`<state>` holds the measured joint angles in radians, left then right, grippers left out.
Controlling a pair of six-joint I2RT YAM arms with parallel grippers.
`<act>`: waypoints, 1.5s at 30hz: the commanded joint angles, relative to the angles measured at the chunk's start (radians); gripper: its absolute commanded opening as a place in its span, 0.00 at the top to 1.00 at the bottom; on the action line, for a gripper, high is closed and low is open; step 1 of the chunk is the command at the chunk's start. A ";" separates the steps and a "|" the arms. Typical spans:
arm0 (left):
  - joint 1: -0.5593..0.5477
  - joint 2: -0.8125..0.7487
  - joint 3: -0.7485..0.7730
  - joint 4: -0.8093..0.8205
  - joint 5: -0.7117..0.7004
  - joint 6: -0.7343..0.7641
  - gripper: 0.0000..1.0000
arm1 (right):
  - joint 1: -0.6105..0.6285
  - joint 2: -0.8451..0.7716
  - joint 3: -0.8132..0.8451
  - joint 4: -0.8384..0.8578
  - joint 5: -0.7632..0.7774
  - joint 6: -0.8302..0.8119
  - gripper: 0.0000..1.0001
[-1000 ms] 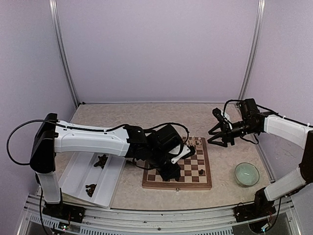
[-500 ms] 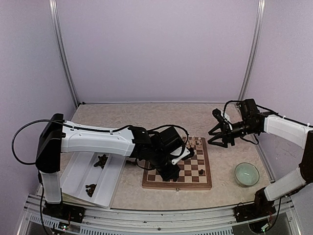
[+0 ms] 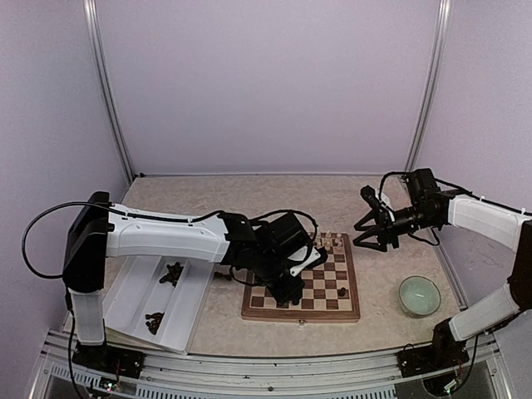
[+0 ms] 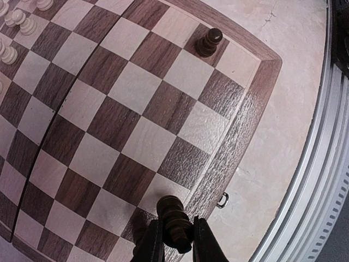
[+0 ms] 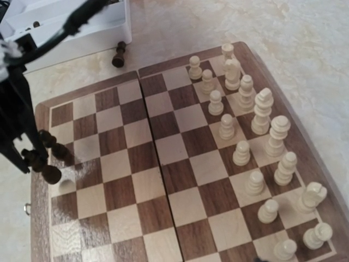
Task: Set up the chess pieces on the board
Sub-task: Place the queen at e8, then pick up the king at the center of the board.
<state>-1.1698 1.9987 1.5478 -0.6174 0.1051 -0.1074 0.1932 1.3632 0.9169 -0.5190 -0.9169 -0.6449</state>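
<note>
The wooden chessboard [image 3: 328, 279] lies in the middle of the table. My left gripper [image 4: 177, 244] is shut on a dark chess piece [image 4: 173, 221] and holds it just over the board's edge row, beside the brown frame [image 4: 256, 103]. I cannot tell whether the piece touches the board. In the top view the left gripper [image 3: 288, 291] is over the board's near edge, a little left of the middle. Another dark piece [image 4: 209, 42] stands on an edge square; it also shows in the top view [image 3: 342, 292]. My right gripper [image 3: 368, 231] hangs open and empty in the air beyond the board's far right corner.
Cream-white pieces [image 5: 245, 117] fill two rows on the board's far side. A white divided tray [image 3: 133, 299] at the left holds dark pieces [image 3: 172, 272]. A dark piece [image 5: 118, 54] lies on the table between tray and board. A green bowl [image 3: 419, 295] sits at the right.
The left arm has shifted slightly to the right, its gripper staying over the board's near edge with the dark piece. The right arm has not moved.
</note>
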 commanded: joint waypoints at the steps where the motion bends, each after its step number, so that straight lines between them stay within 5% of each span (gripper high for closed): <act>1: 0.007 0.026 0.027 0.019 0.008 0.001 0.88 | -0.008 0.011 -0.006 -0.018 -0.016 -0.016 0.39; 8: 0.010 0.039 0.027 0.024 0.004 0.004 0.85 | -0.007 0.017 -0.004 -0.021 -0.020 -0.016 0.39; 19: -0.002 -0.051 0.049 0.044 -0.032 -0.010 0.42 | -0.007 0.014 0.001 -0.033 -0.045 -0.020 0.40; 26: 0.030 -0.265 -0.098 0.067 -0.304 -0.094 0.37 | 0.044 -0.009 0.044 -0.011 0.038 0.017 0.45; 33: 0.176 -0.415 -0.308 -0.022 -0.235 -0.032 0.44 | 0.146 0.053 0.146 -0.033 0.124 -0.005 0.46; 37: 0.267 -0.436 -0.369 -0.013 -0.258 -0.107 0.47 | 0.274 0.123 0.233 -0.004 0.281 0.054 0.50; 42: 0.368 -0.555 -0.428 0.052 -0.415 -0.244 0.38 | 0.488 0.268 0.447 -0.033 0.459 0.179 0.54; 45: 0.425 -0.650 -0.478 0.115 -0.380 -0.260 0.37 | 0.616 0.399 0.602 -0.077 0.562 0.237 0.54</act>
<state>-0.8028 1.4960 1.1046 -0.5972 -0.2302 -0.2909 0.6678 1.6436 1.3617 -0.5472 -0.5301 -0.5175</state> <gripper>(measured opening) 0.624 0.458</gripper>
